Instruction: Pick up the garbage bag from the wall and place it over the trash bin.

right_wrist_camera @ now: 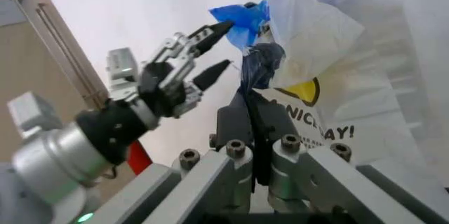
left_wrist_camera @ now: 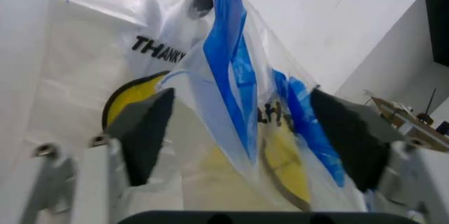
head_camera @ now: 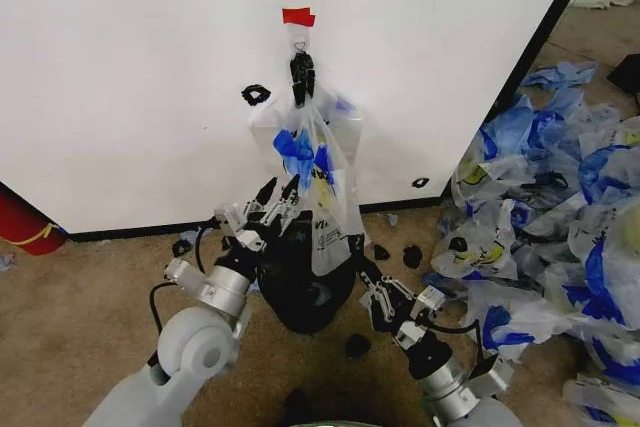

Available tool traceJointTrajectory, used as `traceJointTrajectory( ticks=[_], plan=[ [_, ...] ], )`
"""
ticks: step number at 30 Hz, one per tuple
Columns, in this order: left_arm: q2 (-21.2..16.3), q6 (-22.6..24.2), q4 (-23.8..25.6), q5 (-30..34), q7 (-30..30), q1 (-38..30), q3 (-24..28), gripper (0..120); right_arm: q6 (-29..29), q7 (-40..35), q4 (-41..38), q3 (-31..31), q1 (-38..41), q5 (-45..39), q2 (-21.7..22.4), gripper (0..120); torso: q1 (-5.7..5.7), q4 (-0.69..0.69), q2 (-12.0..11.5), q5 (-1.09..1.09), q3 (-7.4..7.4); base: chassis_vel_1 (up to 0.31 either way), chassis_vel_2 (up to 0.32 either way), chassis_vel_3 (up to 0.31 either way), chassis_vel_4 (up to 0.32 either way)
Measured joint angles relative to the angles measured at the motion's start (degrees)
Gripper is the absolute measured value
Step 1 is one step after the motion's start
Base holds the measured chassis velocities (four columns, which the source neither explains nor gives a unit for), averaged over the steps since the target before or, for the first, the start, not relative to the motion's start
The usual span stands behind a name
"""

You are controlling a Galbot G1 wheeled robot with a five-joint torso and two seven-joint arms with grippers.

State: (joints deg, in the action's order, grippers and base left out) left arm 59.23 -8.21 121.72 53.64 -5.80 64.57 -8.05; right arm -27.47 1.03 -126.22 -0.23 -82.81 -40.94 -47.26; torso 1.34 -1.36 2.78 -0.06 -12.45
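The garbage bag hangs from a small hook under red tape on the white wall. It is translucent white with blue handles, a yellow face and black print. Its lower end drapes against the black trash bin on the floor below. My left gripper is open at the bag's left side. In the left wrist view the garbage bag lies between the spread fingers. My right gripper is shut and holds thin dark plastic, low at the bin's right side. The right wrist view shows the bag and the left gripper.
A heap of blue-and-white bags covers the floor to the right, past the wall's edge. Black scraps lie on the carpet near the bin. A red object sits at the wall's base on the far left. Black marks dot the wall.
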Motion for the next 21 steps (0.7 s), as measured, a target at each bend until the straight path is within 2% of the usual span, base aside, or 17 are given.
traceJointTrajectory(
  ticks=[3,16,21],
  plan=[
    [-0.2,-0.1,-1.1,0.2,-0.1,-1.2,0.5,98,0.0,0.2,-0.5,0.0,-0.2,0.0,0.1,0,0.0,0.01,0.0,0.0,0.0,0.0,0.0,0.0,0.0],
    [-1.0,-0.2,-3.2,1.6,-0.7,-5.4,1.9,100,0.0,0.4,-0.3,0.3,-0.4,0.0,-0.5,0,0.0,0.0,0.0,0.0,0.0,0.0,0.0,0.0,0.0],
    [-0.6,-0.2,-4.0,1.8,-0.9,-6.6,2.9,97,0.0,0.4,-0.2,0.6,-0.4,0.0,-0.5,0,0.0,0.0,0.0,0.0,0.0,0.0,0.0,0.0,0.0]
  ],
)
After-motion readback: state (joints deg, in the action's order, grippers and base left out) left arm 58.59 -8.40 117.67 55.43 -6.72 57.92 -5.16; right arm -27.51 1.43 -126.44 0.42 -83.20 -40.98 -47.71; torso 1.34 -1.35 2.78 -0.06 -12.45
